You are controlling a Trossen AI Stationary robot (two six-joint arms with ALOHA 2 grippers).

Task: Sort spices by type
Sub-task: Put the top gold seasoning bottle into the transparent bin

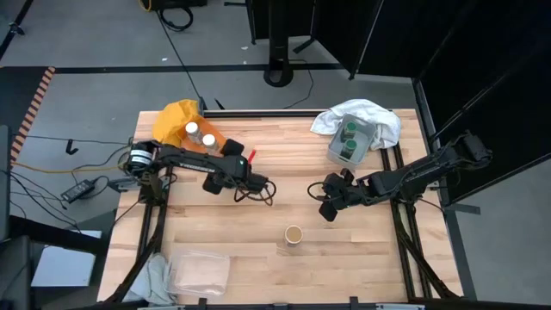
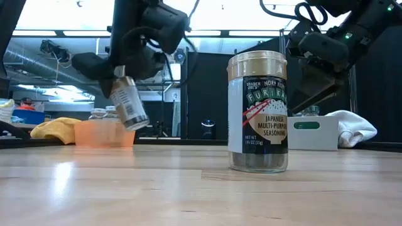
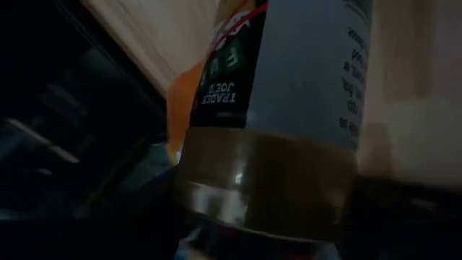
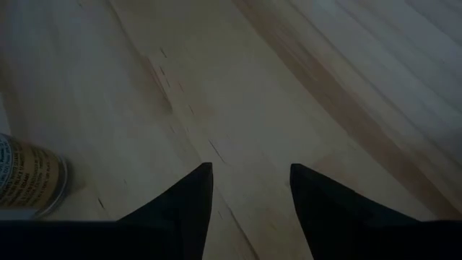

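Observation:
My left gripper [image 1: 259, 184] is over the table's middle, shut on a tan-lidded spice jar [image 2: 129, 104] that fills the left wrist view [image 3: 289, 101]. A second tan-lidded jar [image 1: 294, 234] stands upright on its base on the wood nearer the near edge [image 2: 257, 113]. My right gripper [image 4: 249, 180] hovers open over bare table [image 1: 328, 205], right of the left gripper; that standing jar [image 4: 27, 184] shows beside it. Two white-lidded jars [image 1: 200, 134] sit in the orange tray and two green-lidded jars [image 1: 349, 141] in the grey tray. My left gripper holds the jar at its lid end [image 2: 119, 81], coming from above. The jar is lifted clear of the table and hangs tilted below the fingers, its base [image 2: 139, 123] lowest. The fingers themselves are hidden by the gripper body and the jar.
The orange tray [image 1: 176, 120] lies at the far left, the grey tray [image 1: 334, 151] at the far right on a white cloth [image 1: 366, 114]. A clear plastic tray [image 1: 200, 269] sits by the near left edge. Bare wood spreads across the middle and the near right.

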